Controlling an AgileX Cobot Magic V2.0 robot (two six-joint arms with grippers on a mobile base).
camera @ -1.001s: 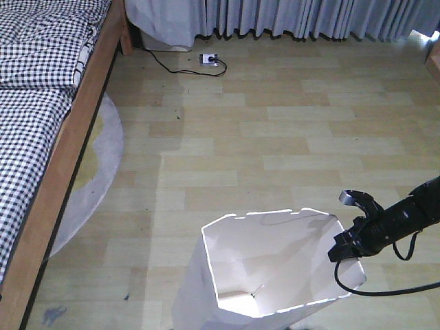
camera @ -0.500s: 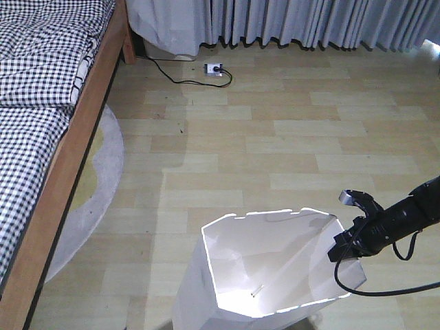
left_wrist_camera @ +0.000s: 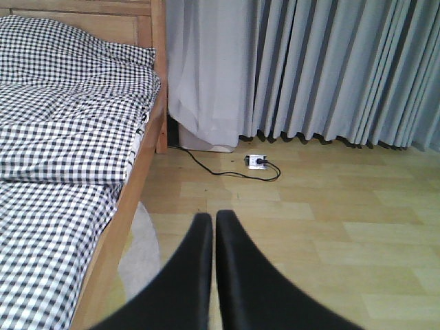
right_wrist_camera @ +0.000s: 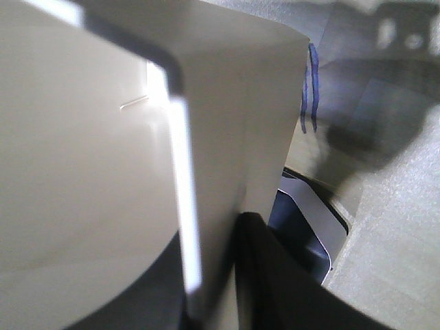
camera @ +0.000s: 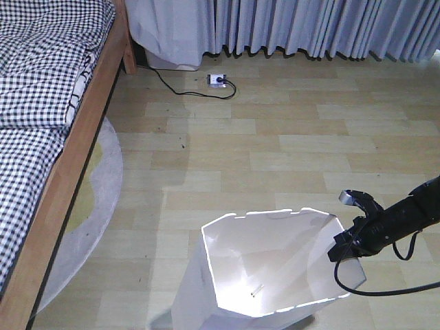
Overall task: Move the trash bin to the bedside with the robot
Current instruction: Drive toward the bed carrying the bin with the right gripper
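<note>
Clamping the faceted white trash bin [camera: 237, 271] is the right pincer [camera: 341, 250].

The trash bin [camera: 275, 265] is seen as smooth white plastic, slightly glossy at the rim. The bed frame [camera: 74, 148] is made of light, smooth wood. The bedding [camera: 34, 69] and curtains [camera: 309, 27] are matt cloth. The floor [camera: 289, 151] is laid in wood-look planks with a soft sheen. The left gripper [left_wrist_camera: 214, 218] is finished in matt black.

Pale wood-plank floor [camera: 289, 137]. Grey pleated curtains [camera: 309, 27] along far wall. White power strip [camera: 218, 80] near them, black cable [camera: 175, 86] trailing. Round grey rug [camera: 110, 155] left.
</note>
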